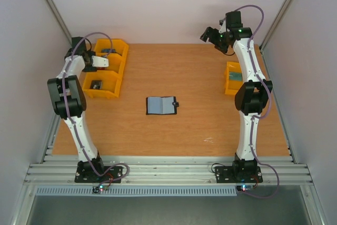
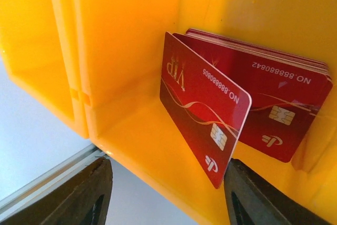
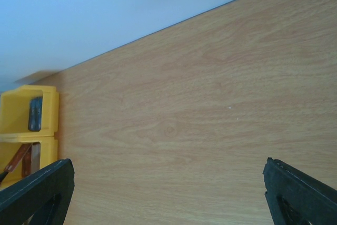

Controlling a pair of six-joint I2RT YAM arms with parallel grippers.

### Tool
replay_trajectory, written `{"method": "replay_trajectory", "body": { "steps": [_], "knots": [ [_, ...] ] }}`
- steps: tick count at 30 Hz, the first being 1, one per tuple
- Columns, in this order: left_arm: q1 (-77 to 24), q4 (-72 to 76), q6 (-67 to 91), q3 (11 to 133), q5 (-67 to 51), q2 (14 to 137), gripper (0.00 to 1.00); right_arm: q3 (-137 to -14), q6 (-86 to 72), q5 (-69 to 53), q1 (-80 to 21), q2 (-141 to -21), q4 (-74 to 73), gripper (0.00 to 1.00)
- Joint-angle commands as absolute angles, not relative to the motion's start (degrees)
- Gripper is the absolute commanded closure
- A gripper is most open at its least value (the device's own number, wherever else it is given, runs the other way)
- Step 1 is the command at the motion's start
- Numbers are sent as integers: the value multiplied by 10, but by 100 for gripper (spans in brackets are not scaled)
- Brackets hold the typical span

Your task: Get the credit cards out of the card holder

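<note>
The card holder (image 1: 161, 105) lies open and flat at the middle of the table, blue-grey panels up, snap tab to its right. No card shows on it from above. My left gripper (image 1: 107, 56) is over the yellow bins (image 1: 105, 69) at the far left. In the left wrist view it (image 2: 168, 198) is open, with a red credit card (image 2: 202, 106) standing tilted inside the bin, its lower corner beside my right finger (image 2: 253, 198). A stack of red cards (image 2: 274, 98) leans on the bin wall behind it. My right gripper (image 1: 209, 35) is raised at the back right, open (image 3: 168, 198) and empty.
A yellow bin (image 1: 233, 77) with blue-grey items stands at the right edge, beside my right arm. The left bins also show in the right wrist view (image 3: 26, 125). Metal frame posts and white walls close in the table on both sides.
</note>
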State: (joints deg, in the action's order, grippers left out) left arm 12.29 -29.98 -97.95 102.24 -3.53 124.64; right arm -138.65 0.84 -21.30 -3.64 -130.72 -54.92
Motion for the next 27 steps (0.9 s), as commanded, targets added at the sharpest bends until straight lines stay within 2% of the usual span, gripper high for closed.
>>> {"method": "replay_trajectory", "body": {
  "steps": [1, 11, 17, 19, 23, 27],
  "knots": [
    [136, -303, -968, 1051, -31, 1224, 37, -1408, 1, -225, -32, -1316, -550, 2],
    [138, -328, -938, 1075, -53, 1200, 20, -1402, 18, -234, -33, -1298, -566, 1],
    [138, -347, -881, 1101, -49, 1188, 18, -1382, 28, -232, -33, -1275, -563, 1],
    [137, -369, -831, 1136, -55, 1186, 16, -1380, 30, -228, -33, -1269, -558, 1],
    [134, -432, -604, 1215, -94, 1173, 12, -1371, 42, -208, -32, -1244, -546, 2],
    [134, -424, -380, 1191, -146, 1123, 6, -1298, 62, -184, -33, -1178, -499, 2]
  ]
}}
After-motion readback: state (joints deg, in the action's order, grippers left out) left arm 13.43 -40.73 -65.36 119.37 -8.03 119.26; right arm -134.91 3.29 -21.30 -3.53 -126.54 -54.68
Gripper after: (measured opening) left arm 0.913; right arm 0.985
